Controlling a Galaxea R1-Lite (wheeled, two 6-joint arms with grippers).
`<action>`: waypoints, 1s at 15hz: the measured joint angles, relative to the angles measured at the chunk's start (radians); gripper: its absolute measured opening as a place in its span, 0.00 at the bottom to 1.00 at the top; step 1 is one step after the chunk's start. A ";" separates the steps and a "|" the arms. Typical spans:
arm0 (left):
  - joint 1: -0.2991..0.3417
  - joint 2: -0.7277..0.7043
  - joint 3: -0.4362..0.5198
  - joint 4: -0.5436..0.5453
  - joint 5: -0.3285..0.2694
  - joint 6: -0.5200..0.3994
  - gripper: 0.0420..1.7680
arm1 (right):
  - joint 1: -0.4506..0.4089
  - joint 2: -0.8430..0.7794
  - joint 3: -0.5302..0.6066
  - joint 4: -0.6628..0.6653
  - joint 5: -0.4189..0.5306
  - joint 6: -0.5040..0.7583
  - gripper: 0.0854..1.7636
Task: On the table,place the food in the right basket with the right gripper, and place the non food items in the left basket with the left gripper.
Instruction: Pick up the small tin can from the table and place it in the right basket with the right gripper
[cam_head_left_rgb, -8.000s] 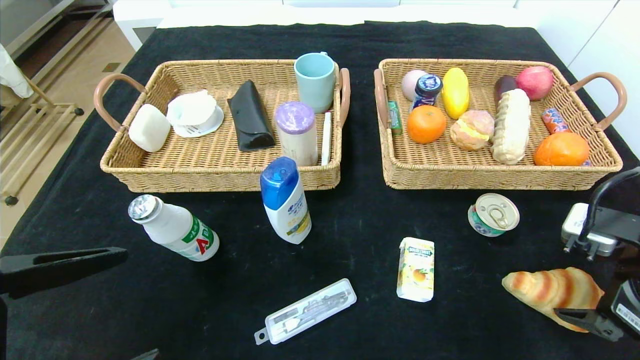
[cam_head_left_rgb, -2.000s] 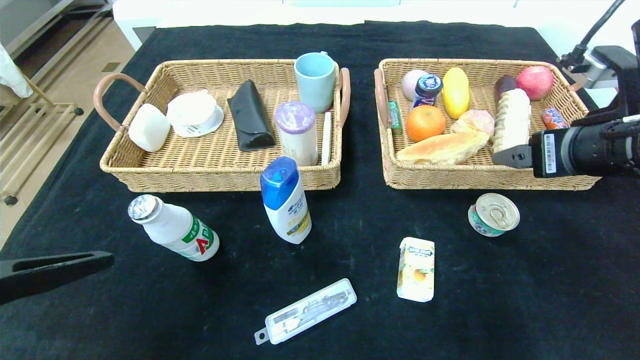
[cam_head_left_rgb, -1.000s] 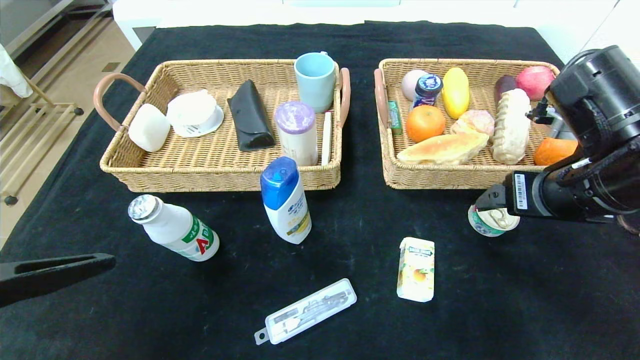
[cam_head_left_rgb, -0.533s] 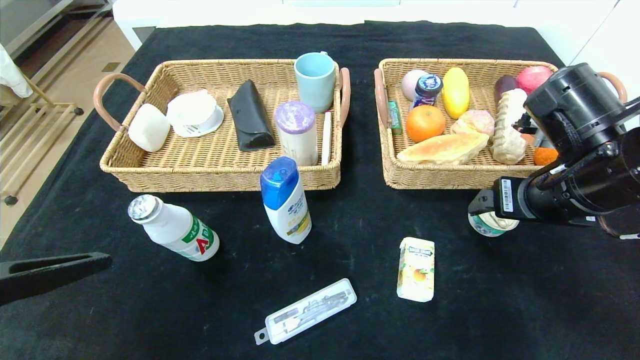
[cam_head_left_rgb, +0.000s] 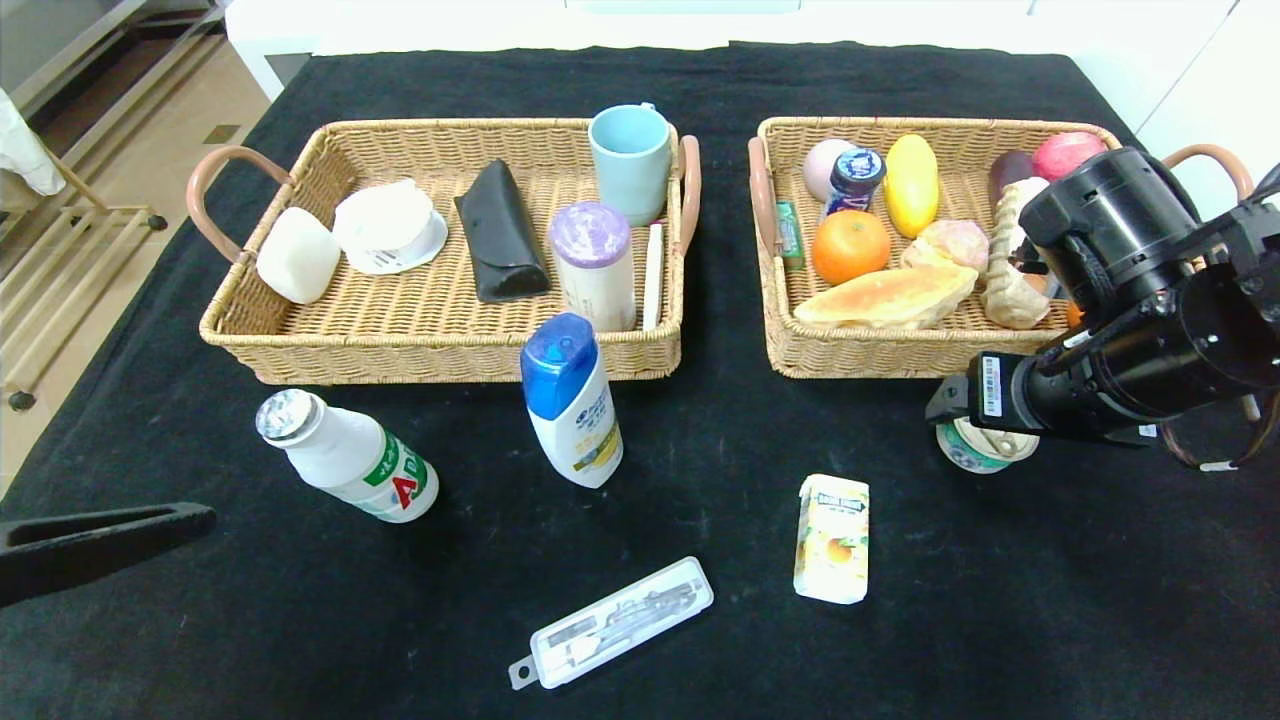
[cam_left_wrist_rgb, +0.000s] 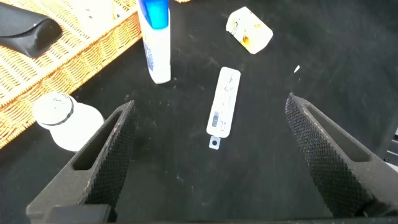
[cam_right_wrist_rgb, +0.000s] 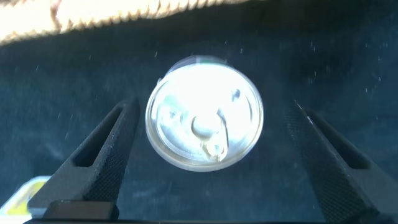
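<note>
The left basket (cam_head_left_rgb: 300, 345) holds a blue mug (cam_head_left_rgb: 630, 150) and black case (cam_head_left_rgb: 500, 243). The right basket (cam_head_left_rgb: 870, 355) holds a croissant (cam_head_left_rgb: 885, 295). The right gripper (cam_right_wrist_rgb: 205, 162) straddles the tin can (cam_right_wrist_rgb: 204, 121), jaws spread. The left gripper (cam_left_wrist_rgb: 211, 168) idles unclenched near-left.

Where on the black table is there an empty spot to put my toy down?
Bare black cloth lies right of the white-yellow juice carton, and between the blue-capped shampoo bottle and that carton. Both wicker baskets are crowded; the open right gripper straddles the tin can.
</note>
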 joint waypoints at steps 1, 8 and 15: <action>0.000 0.000 -0.001 0.000 0.000 0.000 0.97 | 0.000 0.005 0.000 -0.002 0.000 0.000 0.96; 0.000 -0.007 -0.001 0.000 0.000 0.000 0.97 | -0.001 0.025 0.003 -0.004 0.000 0.002 0.95; 0.000 -0.011 -0.001 -0.001 0.000 0.000 0.97 | -0.001 0.034 0.002 -0.003 0.000 0.000 0.65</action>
